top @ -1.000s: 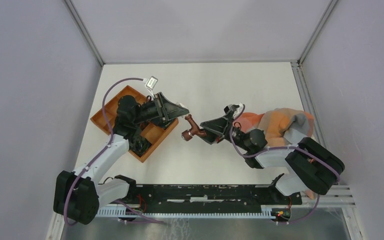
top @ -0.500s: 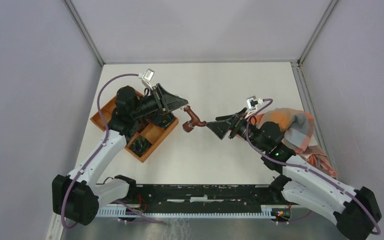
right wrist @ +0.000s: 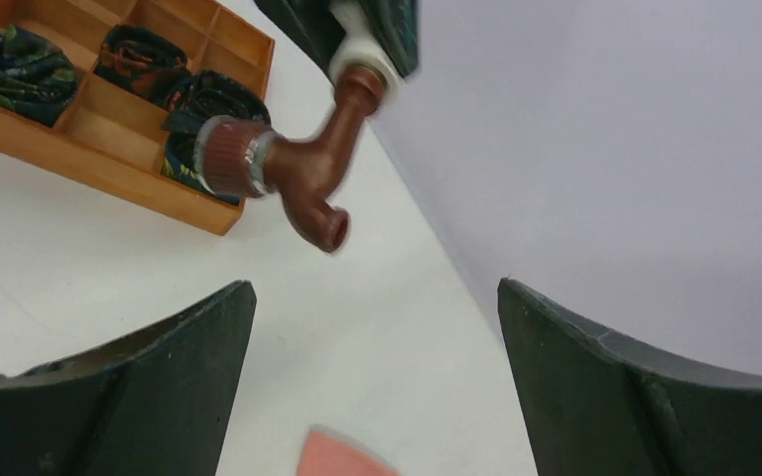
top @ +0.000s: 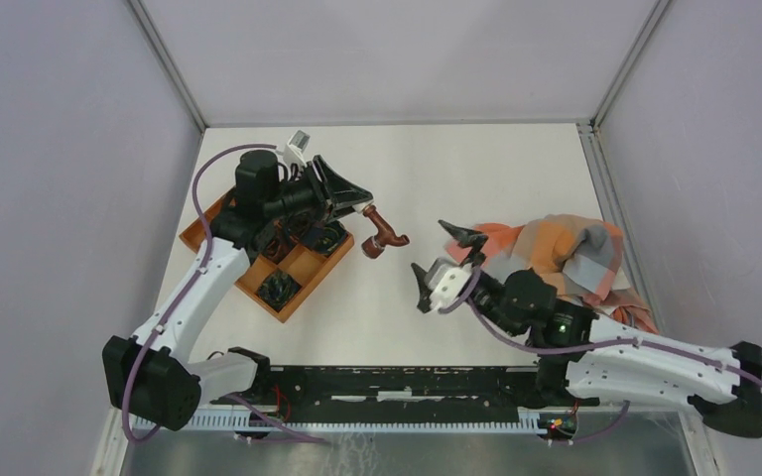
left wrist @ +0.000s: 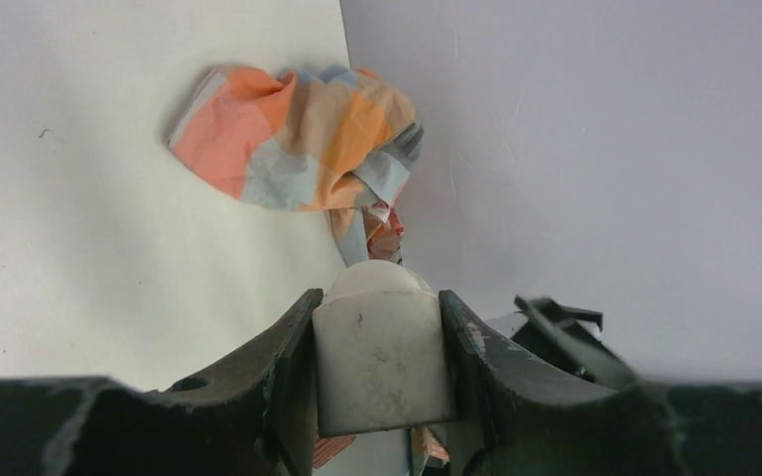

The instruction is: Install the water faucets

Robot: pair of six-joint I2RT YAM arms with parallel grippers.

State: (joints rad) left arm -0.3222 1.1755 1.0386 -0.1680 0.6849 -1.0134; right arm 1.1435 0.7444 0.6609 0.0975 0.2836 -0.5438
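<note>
Left gripper (top: pixel 360 205) is closed on the pale end fitting (left wrist: pixel 382 362) of the small reddish-brown bent water faucet (top: pixel 385 234). In the left wrist view the fitting sits clamped between both fingers (left wrist: pixel 280 369).

The faucet hangs out from the left gripper toward the right, clear of the white bench (top: pixel 456 169), just right of the orange-brown wooden compartment tray (top: pixel 220 260). In the right wrist view the faucet (right wrist: pixel 303 171) has its round knob, with a silvery band, on the tray side and its spout opening pointing down toward the camera.

Right gripper (top: pixel 442 261) is open with its jaws spread wide and nothing between them. It is near the faucet on the right-near side, not touching it. The right wrist view shows the right gripper (right wrist: pixel 374 288) facing the faucet.

The tray (right wrist: pixel 109 167) is at the left of the bench, with dark rolled items (right wrist: pixel 15 61) in several compartments.

A crumpled orange, grey and white checked cloth (top: pixel 568 250) lies at the right of the bench, next to the right arm.
</note>
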